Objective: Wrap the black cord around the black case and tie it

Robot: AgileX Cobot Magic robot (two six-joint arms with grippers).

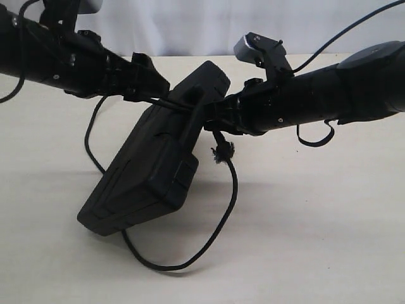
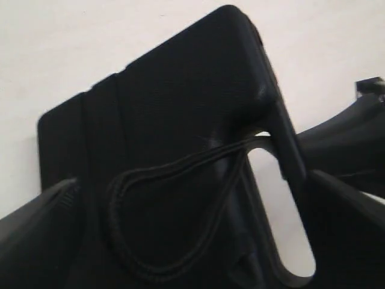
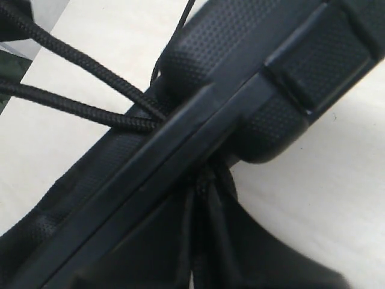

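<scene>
Centrally, the right gripper (image 1: 212, 120) has its jaws closed tight on the black cord (image 1: 235, 190), right against the upper edge of the black case (image 1: 145, 171). Just below that pinch hangs the cord's frayed knot (image 1: 221, 152). The left gripper (image 1: 155, 82) meets the same upper end of the case from the other side. Its jaws stand wide, with its fingers (image 2: 36, 241) on either side of a loop of the cord. Whether they press on the case cannot be told.

In the left wrist view, a narrow loop (image 2: 111, 205) of the cord stands out in front of the case's face and runs up to the handle bar (image 2: 292, 150) beside the cut-out slot. In the right wrist view, two strands of braided cord pass behind the case's handle bar, through the slot.

The case is tilted steeply over the middle of the pale table (image 1: 329, 240). Its handle end is raised toward the far edge, and its lower end is down toward the near edge. Whether that lower end touches the table is unclear. From the knot, the cord curves down in a wide arc across the table and passes under the case's lower end. More cord rises beyond the case toward the left arm
</scene>
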